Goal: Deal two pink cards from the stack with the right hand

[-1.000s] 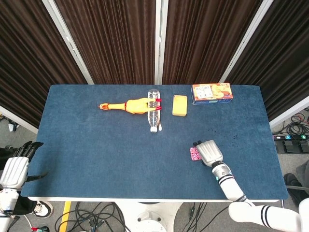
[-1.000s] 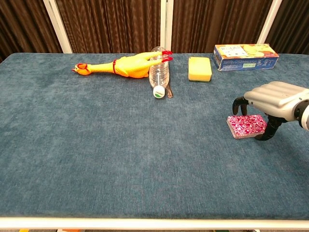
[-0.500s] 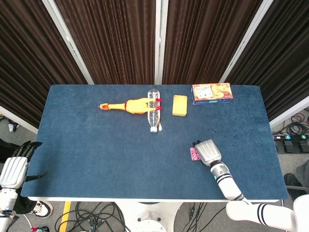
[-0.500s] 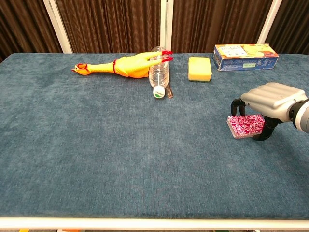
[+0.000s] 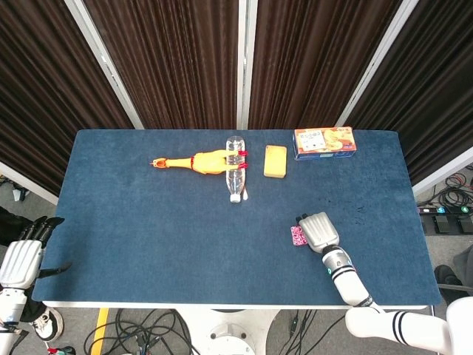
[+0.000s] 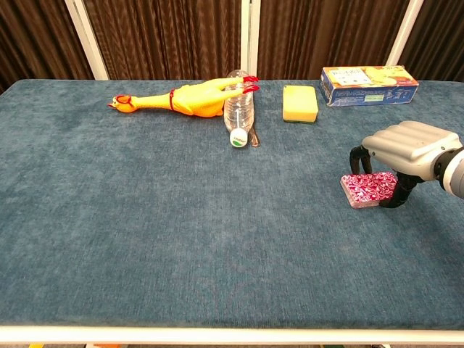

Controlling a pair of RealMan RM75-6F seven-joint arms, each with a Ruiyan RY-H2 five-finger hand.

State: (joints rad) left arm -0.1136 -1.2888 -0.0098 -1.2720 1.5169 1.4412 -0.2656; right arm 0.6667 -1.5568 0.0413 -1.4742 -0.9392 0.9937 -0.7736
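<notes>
Dark curtains hang behind a table (image 6: pixel 145 239) covered in blue cloth, and I take the pink stack (image 6: pixel 370 188) as my landmark for everything on it. It lies flat on the cloth on my right side, well nearer to me than the printed box (image 6: pixel 370 76) and the yellow sponge (image 6: pixel 300 103) at the far edge. The clear bottle (image 6: pixel 238 109) and the rubber chicken (image 6: pixel 181 98) lie far off to the stack's left.

I judge the cards to be thin, light and slick, bending easily and prone to lifting several at once, so the top card wants sliding off with a fingertip on its face near one short edge, not a pinch on the whole block.

My right hand (image 6: pixel 409 145) arches over the right end of the stack, palm down, with dark fingers curling down beside the far side and the thumb dropping at the near right corner. It looks to be bracketing the stack, but I cannot tell whether the tips actually press it or grip anything. No card lies apart from the stack, so I judge neither card dealt yet.

My left hand (image 5: pixel 24 255) hangs off the table's left edge, well away from the stack, fingers apart and holding nothing.
</notes>
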